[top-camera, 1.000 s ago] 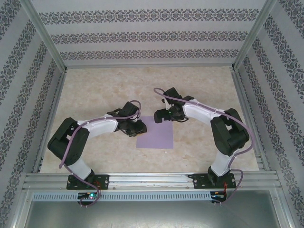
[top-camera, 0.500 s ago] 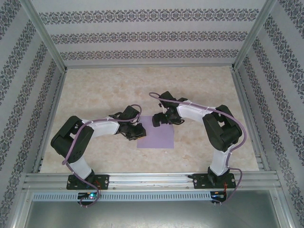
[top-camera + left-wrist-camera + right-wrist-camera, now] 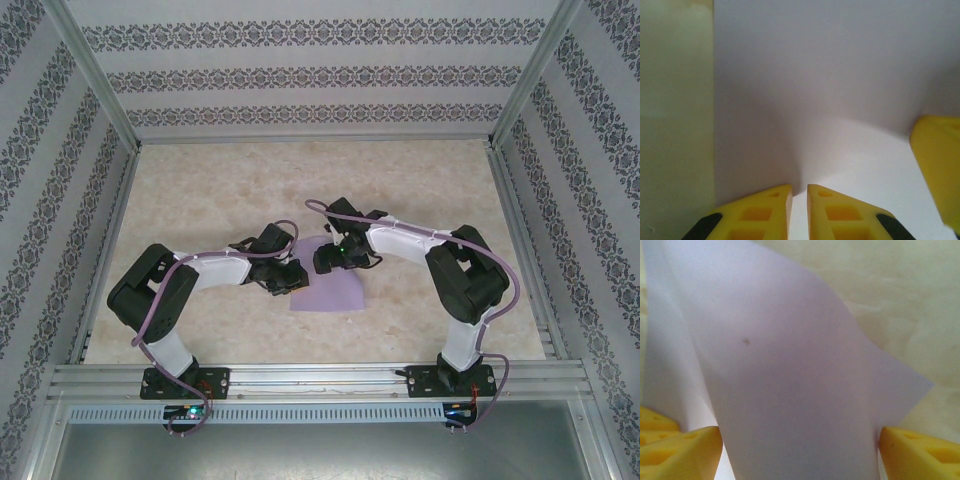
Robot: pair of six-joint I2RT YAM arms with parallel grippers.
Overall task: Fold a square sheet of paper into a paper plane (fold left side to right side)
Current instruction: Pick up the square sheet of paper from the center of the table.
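Left gripper (image 3: pixel 799 192), almost closed, presses down near nine-o'clock edge of thin lavender square paper sheet (image 3: pixel 338 295), presumably to hold it still; right gripper (image 3: pixel 800 440) straddles it, jaws wide.

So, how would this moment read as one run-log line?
left claw: nearly shut, pressing on thin lavender square paper sheet | right claw: open around raised sheet | fold: not yet done

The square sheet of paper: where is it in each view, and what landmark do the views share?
Top external: the square sheet of paper lies just below picture centre.
Left wrist: it spreads across the centre and right.
Right wrist: it rises curled through the centre.
Shared landmark: the beige marbled table.
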